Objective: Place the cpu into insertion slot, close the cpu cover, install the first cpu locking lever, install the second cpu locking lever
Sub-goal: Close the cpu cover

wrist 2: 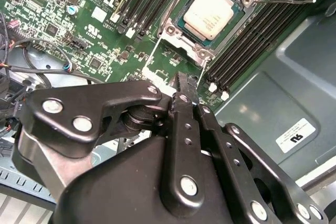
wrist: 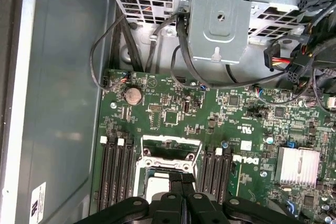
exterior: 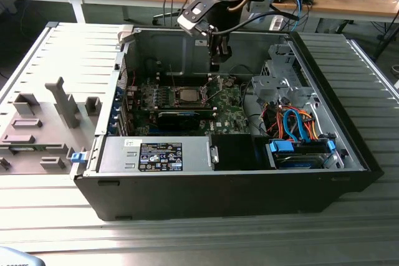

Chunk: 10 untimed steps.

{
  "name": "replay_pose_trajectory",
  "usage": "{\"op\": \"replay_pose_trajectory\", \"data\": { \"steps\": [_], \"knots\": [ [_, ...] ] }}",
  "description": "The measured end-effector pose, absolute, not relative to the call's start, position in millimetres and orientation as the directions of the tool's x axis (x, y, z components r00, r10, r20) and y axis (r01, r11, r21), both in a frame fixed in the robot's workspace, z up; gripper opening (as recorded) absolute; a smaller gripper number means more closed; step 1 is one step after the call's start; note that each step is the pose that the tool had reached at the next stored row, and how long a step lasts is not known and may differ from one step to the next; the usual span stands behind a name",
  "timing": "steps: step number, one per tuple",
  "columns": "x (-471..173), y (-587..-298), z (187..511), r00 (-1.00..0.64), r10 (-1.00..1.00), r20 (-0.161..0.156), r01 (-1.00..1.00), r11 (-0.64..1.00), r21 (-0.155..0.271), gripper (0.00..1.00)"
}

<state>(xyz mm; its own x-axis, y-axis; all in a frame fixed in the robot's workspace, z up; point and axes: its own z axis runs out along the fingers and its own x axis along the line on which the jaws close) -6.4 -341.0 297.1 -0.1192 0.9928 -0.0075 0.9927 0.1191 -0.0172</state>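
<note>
One black two-fingered hand (exterior: 214,65) hangs from the arm inside an open computer case (exterior: 218,194), above the green motherboard (exterior: 227,113). Its fingers (wrist: 175,190) meet at the tips, with nothing between them and nothing touched.

The cpu (wrist 2: 211,13), pale silvery-beige face up, lies seated in the insertion slot (wrist 2: 201,52), bordered by the slot's silvery metal framing. In the exterior view the hand stands above the insertion slot and toward the exterior view's right of it. A thin wire lever (wrist 2: 286,2) projects from one corner of the slot across the black memory slots (wrist 2: 252,35) that flank it.

In the first wrist view the joined fingertips overlap part of the cpu, and the picture's edge cuts off the near side of the slot. In the second wrist view the hand's black linkage hides the board on the near side of the slot. The framing around the cpu is not latched down.
</note>
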Motion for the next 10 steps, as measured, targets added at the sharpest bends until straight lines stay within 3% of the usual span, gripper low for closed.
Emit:
{"op": "replay_pose_trajectory", "data": {
  "steps": [10],
  "knots": [
    [4,-341,294,-0.119,0.993,-0.007,0.993,0.119,-0.017,0.11]
  ]
}}
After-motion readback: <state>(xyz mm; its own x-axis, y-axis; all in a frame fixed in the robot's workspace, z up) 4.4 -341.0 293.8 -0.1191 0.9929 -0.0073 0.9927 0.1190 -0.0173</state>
